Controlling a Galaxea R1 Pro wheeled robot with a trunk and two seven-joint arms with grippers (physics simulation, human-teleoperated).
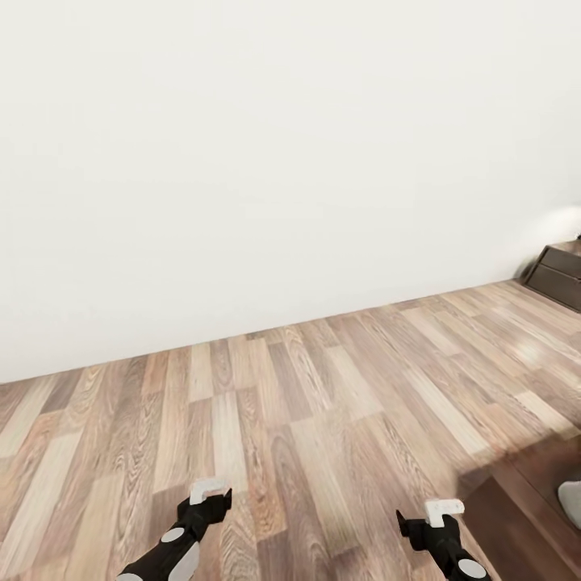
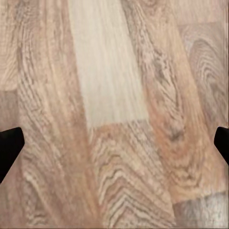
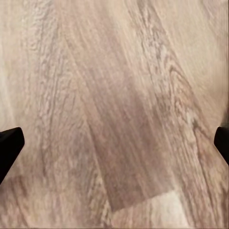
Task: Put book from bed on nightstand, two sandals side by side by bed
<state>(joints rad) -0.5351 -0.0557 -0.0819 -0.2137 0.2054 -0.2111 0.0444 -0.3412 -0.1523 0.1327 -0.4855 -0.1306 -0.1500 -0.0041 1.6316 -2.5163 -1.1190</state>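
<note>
Down at the bottom of the head view, the left gripper (image 1: 208, 494) hangs over the wood plank floor (image 1: 323, 403), black body with a pale tip. From the left wrist view its fingertips (image 2: 9, 145) sit wide apart at the two edges of the picture with nothing but floorboards between them, so it's released and holding nothing. The planks there run roughly along the direction the camera looks.

Moving right, it's mostly floor in brown and grey-brown planks meeting a plain white wall (image 1: 266, 161) that takes up the whole upper half of the head view. The boards run away from the robot, angling toward the wall.

Next comes the right gripper (image 1: 440, 516), same look, also low over the floor. In the right wrist view its fingertips (image 3: 10, 145) are spread to the picture's edges too, bare planks between them, so it's let go as well.

Just right of that gripper, at the bottom right corner, a dark brown wood corner of the bed (image 1: 524, 508) pokes in, with a bit of something light grey at the very edge. Its near edge slants away toward the right. It's beside the right gripper, not touching.

Far off at the right edge against the wall there's a low dark brown nightstand (image 1: 561, 278) with drawer fronts, well apart from both grippers, with a bright glow on the wall above it.
</note>
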